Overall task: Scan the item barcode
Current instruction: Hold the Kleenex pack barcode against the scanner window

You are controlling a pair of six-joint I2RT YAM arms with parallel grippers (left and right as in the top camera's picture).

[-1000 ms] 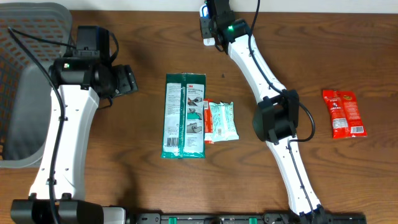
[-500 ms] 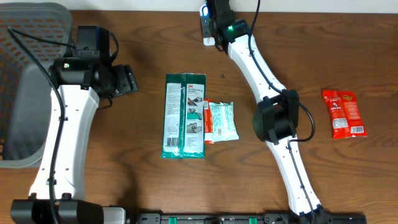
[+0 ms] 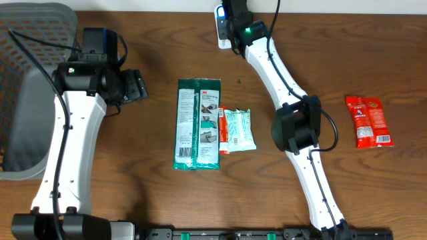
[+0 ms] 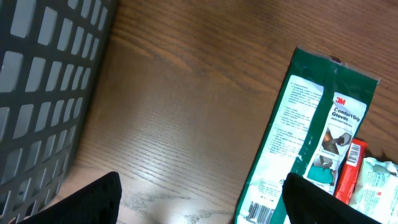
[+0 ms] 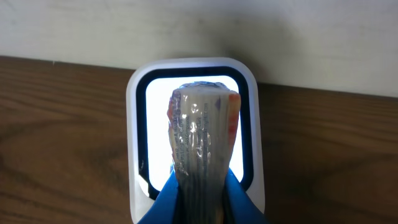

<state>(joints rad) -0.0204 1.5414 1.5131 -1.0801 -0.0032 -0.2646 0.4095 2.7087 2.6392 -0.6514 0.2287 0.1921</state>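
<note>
The packet [image 5: 200,134] we care about is up at the far edge of the bench [image 3: 153,200], pinched in the right tool [image 5: 200,194]. The tool's blue fingertips [image 5: 166,200] are clamped on the packet's lower end. It's a crinkly, clear-ish wrapper with reddish edges, and in the wrist view we're looking at its thin edge, not a flat face. What matters here is the line-up. The packet sticks straight out ahead of the tool, long axis in line with the fingers. It sits dead centre over the lit window of the white scanner [image 5: 193,65], which backs onto the wall. Whether it touches the window or hangs just in front, we can't tell. We also can't see a barcode anywhere on it (so no idea which side is facing the glass). Our guess is that a roll of the wrist may be needed if nothing registers. The right arm is the only one near the scanner. The left tool [image 3: 138,87] is well apart on the other side, jaws spread wide and holding nothing, between the grey basket [image 4: 43,81] and the green glove pack [image 3: 197,124]. A pale green pack [image 3: 239,130] lies right beside the gloves, and a red sachet [image 3: 368,121] sits off alone to the right.
</note>
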